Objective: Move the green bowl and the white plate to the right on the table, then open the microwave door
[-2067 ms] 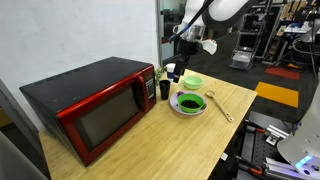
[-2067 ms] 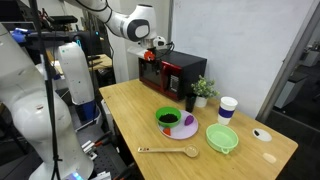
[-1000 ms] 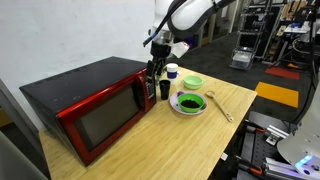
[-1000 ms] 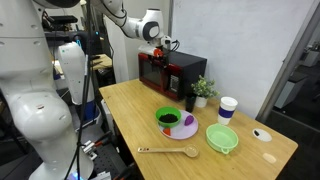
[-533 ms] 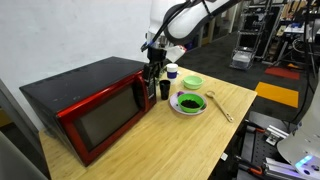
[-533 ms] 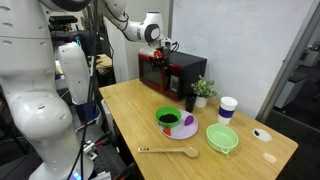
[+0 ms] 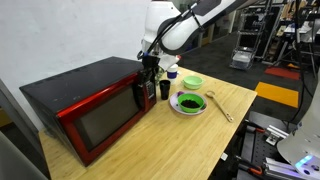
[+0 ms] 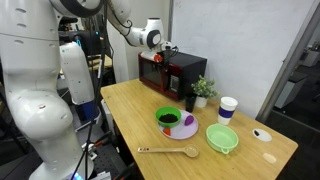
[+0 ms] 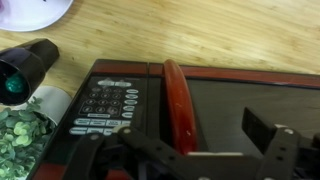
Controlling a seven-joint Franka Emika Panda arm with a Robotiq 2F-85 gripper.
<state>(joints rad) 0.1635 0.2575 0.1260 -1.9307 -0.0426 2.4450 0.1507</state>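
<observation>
Hovering over microwave door [image 9: 250, 100] handle [image 9: 177, 90], hand [image 9: 187, 142] spread wide

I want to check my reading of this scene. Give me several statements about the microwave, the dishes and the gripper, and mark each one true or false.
1. The microwave door is closed. True.
2. The gripper is shut on the red handle. False: in the wrist view the handle shows between its open jaws.
3. The green bowl sits on the white plate. False: it stands beside the plate, on the table.
4. A wooden spoon lies on the table. True.
</observation>
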